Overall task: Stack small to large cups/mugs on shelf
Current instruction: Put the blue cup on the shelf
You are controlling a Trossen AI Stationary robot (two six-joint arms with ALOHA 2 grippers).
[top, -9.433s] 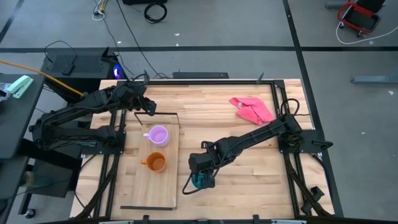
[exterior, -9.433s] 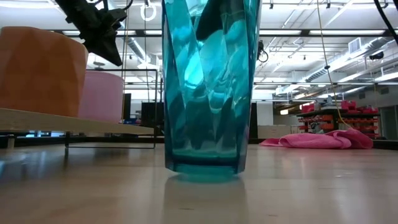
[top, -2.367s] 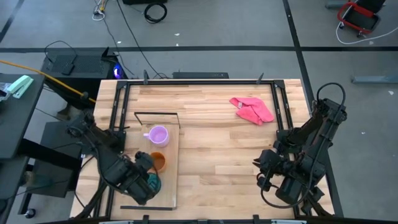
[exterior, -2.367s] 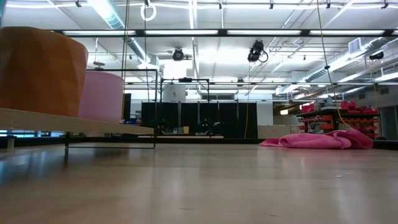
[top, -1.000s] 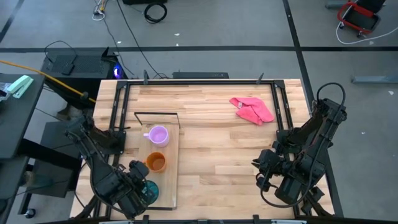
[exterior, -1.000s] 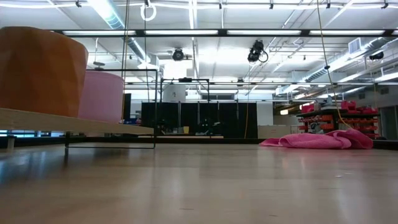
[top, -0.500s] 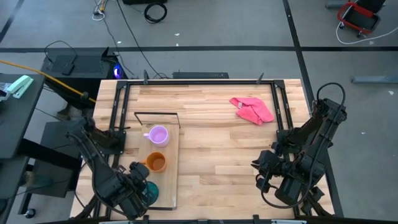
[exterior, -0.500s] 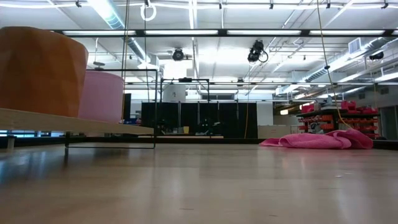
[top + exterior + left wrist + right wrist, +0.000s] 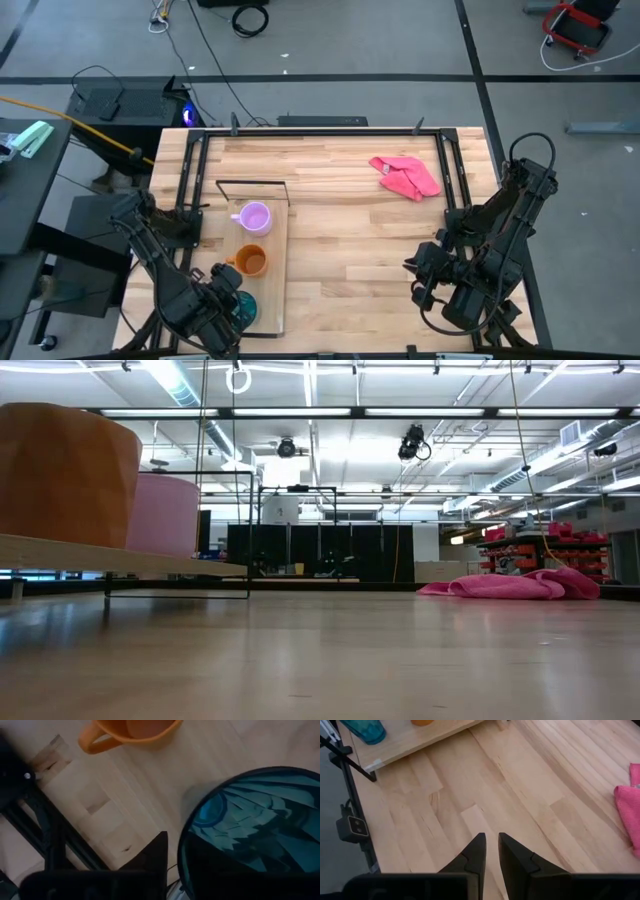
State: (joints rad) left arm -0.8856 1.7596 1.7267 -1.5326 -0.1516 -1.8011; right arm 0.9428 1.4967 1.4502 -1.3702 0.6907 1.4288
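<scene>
The left pincer (image 9: 224,306) is right against the teal tumbler (image 9: 241,309), which stands on the shelf (image 9: 272,285); whether it grips the tumbler cannot be told. Just beyond the pincer sits the orange mug (image 9: 250,261), and farther along the shelf the lilac mug (image 9: 254,216). The right pincer (image 9: 491,851), narrowly parted and holding nothing, hangs above the desk (image 9: 350,235), well apart from the shelf.

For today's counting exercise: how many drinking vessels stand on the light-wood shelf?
3, in a row: lilac mug nearest the wire frame, orange mug in the middle, teal tumbler at the near end. None looks hidden.
</scene>
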